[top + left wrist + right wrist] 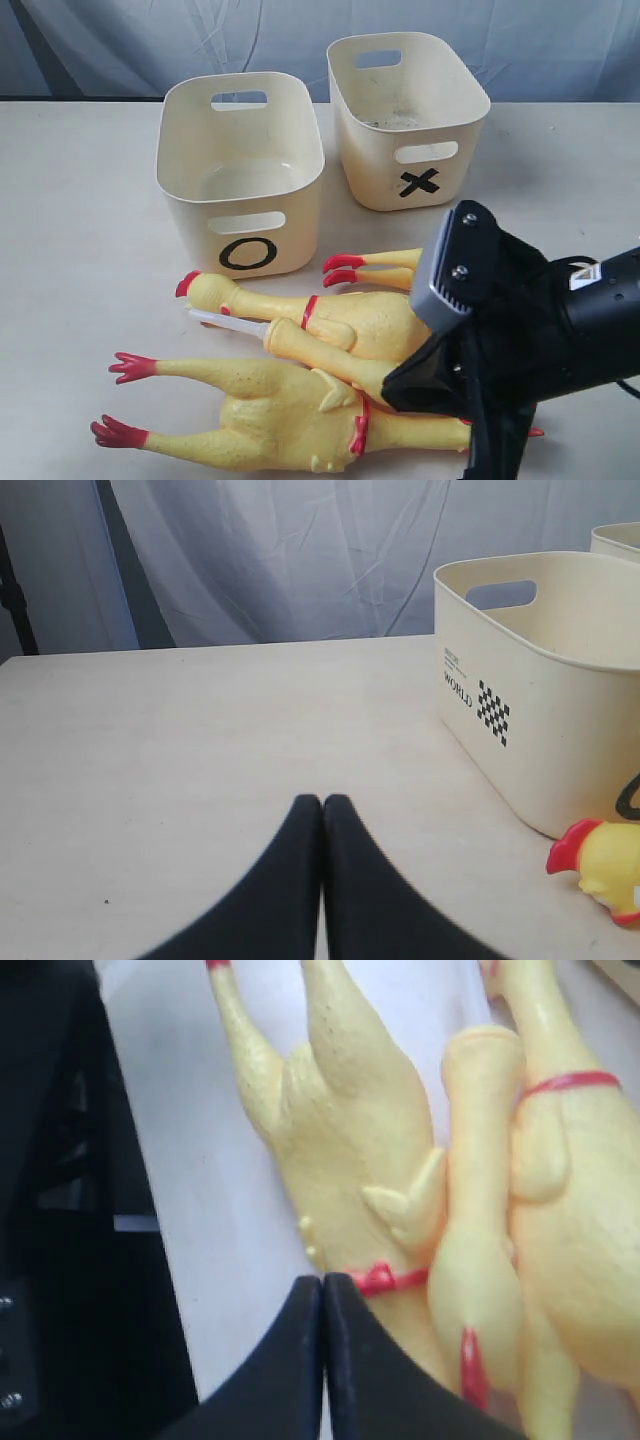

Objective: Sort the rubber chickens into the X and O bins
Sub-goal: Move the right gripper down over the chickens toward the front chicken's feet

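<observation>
Yellow rubber chickens (300, 370) heaped, touching, 6 o'clock of O bin (190, 225); X bin (365, 170) at 1 o'clock. Right gripper (322, 1288) clenched, empty, above pile. Left gripper (322, 805) clenched, idle. Risk judged: unopened jaws likely shove pile; overlapping birds may drag neighbours.

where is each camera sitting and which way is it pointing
Exterior view: above the table, looking down at the O bin, X bin and rubber chickens; the right arm shows.
Left wrist view: low over the table, facing across it to the curtain; the shut left gripper shows.
Right wrist view: close above the rubber chickens; the shut right gripper shows.
Shared: exterior and left wrist views both catch the O bin and the head of one of the rubber chickens.
</observation>
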You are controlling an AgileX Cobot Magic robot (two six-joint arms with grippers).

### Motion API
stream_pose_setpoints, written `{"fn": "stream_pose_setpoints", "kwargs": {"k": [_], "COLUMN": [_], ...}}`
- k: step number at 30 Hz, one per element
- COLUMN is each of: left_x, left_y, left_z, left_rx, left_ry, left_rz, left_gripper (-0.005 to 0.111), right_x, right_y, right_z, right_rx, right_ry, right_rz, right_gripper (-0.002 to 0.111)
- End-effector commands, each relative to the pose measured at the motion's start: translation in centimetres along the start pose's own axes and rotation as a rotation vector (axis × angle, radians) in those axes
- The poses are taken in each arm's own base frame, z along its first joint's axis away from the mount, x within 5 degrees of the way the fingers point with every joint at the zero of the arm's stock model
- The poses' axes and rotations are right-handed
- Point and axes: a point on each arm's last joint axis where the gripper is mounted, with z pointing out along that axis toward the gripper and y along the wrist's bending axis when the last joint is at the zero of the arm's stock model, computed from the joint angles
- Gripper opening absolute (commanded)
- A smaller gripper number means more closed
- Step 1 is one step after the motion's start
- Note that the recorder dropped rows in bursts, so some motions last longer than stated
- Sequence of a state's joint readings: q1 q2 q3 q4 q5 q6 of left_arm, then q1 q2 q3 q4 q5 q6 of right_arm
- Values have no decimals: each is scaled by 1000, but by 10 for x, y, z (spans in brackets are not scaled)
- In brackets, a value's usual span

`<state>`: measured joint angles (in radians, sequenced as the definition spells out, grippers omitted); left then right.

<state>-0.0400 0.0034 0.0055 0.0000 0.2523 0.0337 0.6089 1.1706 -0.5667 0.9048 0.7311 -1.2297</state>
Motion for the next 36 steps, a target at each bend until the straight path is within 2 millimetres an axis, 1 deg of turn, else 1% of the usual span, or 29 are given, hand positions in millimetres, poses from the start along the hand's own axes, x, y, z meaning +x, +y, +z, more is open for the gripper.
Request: {"fn": "stream_pose_setpoints", "kwargs": {"k": [1, 4, 7, 9, 10, 11, 13, 15, 17, 20, 25, 27, 30, 36], "left_x": [-3, -3, -3, -3, -3, -3, -3, -3, -3, -3, -3, -3, -3, -3], "left_y": [0, 0, 0, 0, 0, 0, 0, 0, 0, 0, 0, 0, 0, 0], "left_z": [-1, -1, -1, -1, -1, -1, -1, -1, -1, -1, -1, -1, -1, -1], "left_rx": [2, 2, 2, 2, 2, 2, 2, 2, 2, 2, 2, 2, 2, 2], "left_ry": [-22, -22, -22, -22, -22, -22, -22, -22, -22, -22, -22, -22, -22, -22], "left_rz": [-6, -6, -6, -6, -6, -6, -6, -6, -6, -6, -6, -6, -6, -6], "left_gripper": [0, 0, 0, 0, 0, 0, 0, 0, 0, 0, 0, 0, 0, 0], "right_x": [-15, -29, -43, -54, -58, -63, -73, -83, -90, -95, -89, -85, -79, -71], "right_y": [3, 5, 1, -1, -2, -3, -6, -7, -8, -11, -16, -20, -23, -26], "right_z": [19, 33, 49, 58, 63, 67, 74, 85, 95, 111, 137, 142, 150, 160], "right_rx": [-79, -112, -93, -83, -81, -82, -78, -88, -86, -76, -82, -63, -50, -59], "right_ry": [-131, -221, -255, -253, -250, -251, -264, -266, -261, -230, -162, -138, -108, -69], "right_rz": [-5, -49, -34, -65, -70, -70, -54, -47, -55, -79, -84, -83, -81, -83], "right_gripper": [-1, -1, -1, 4, 8, 14, 30, 50, 59, 56, 45, 46, 52, 52]}}
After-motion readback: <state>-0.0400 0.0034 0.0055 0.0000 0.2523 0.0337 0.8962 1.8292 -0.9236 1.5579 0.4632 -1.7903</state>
